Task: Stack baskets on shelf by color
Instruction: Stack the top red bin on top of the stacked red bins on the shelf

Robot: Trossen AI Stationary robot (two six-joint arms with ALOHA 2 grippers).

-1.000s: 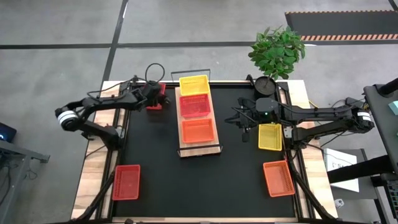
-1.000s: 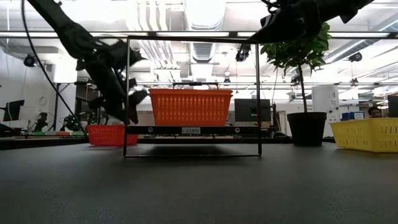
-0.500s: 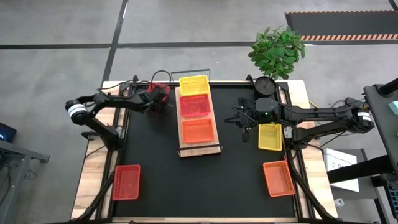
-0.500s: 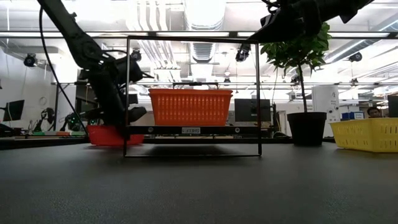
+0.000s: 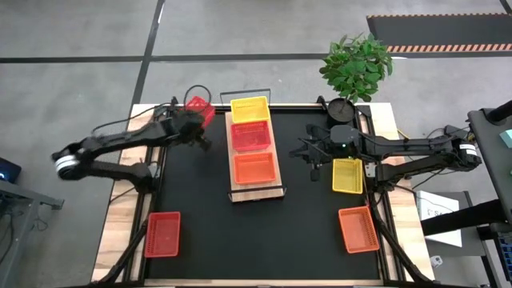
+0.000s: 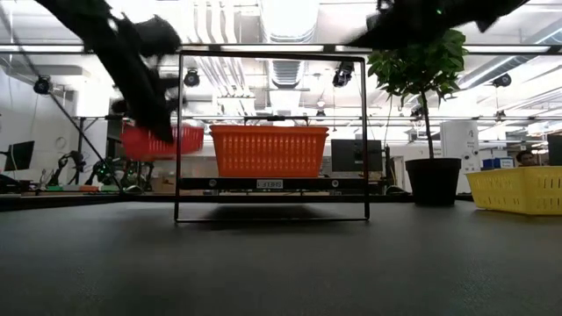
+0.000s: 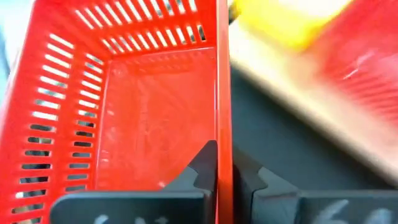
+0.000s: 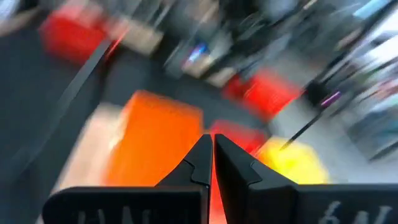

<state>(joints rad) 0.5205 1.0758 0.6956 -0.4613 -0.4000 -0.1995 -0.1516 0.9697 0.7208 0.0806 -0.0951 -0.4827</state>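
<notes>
A red basket [image 5: 199,107] hangs in the air just left of the shelf [image 5: 258,192], with my left gripper [image 5: 193,126] shut on it; the low view shows this basket [image 6: 163,140] well above the table. On the shelf sit a yellow basket [image 5: 250,108], a red one [image 5: 250,136] and an orange one [image 5: 254,168], in a row from far to near. My right gripper [image 5: 315,154] hovers shut and empty right of the shelf, beside a yellow basket [image 5: 347,176] that lies on the mat. My left gripper pinches one side wall of the red basket at its rim [image 7: 224,134], one finger [image 7: 206,163] inside the basket and one [image 7: 247,177] outside. The fingers slant down from the table's left. The basket is lifted clear of the table, slightly tilted.
An orange basket [image 5: 358,230] lies at the near right of the black mat [image 5: 304,240] and a red basket [image 5: 162,234] at the near left. A potted plant [image 5: 356,68] stands at the far right corner. The shelf's wire rail [image 6: 180,132] rises beside the lifted basket.
My left gripper has shut on the red basket's wall and raised it off the table, carrying it a little toward the far edge. The basket has gone from resting on the table to hanging level with the shelf's baskets.
</notes>
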